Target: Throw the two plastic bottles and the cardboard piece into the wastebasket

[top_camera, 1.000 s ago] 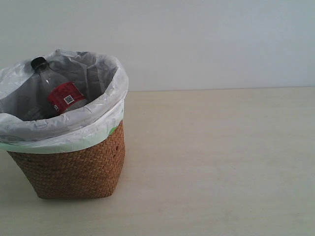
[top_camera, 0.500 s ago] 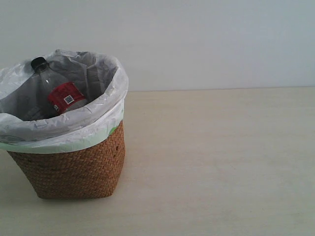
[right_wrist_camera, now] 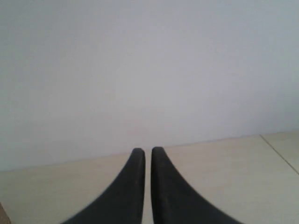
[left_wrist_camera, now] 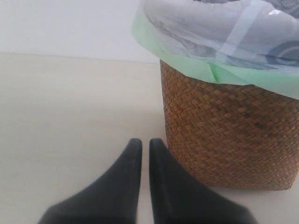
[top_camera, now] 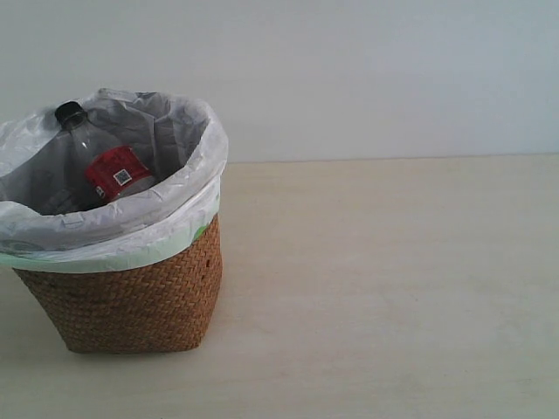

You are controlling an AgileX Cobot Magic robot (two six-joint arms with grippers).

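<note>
Brown wicker, white liner: the basket (top_camera: 131,305) stands on the counter (top_camera: 393,288) at the left of the exterior view. The red-label bottle (top_camera: 109,170) leans inside it, black cap up near the rim. You won't find the green-cap bottle or the cardboard in any view; they may lie deeper in the basket, hidden by the liner (top_camera: 113,231).

Your left gripper (left_wrist_camera: 141,144) sits low, just beside the basket's foot, closed to a thin slit and holding nothing. Your right gripper (right_wrist_camera: 148,153) is likewise closed and empty, facing the wall.

It looks like the drops are done, or nearly. Before you call it finished, lift a wrist camera over the rim and confirm all three pieces are inside.
</note>
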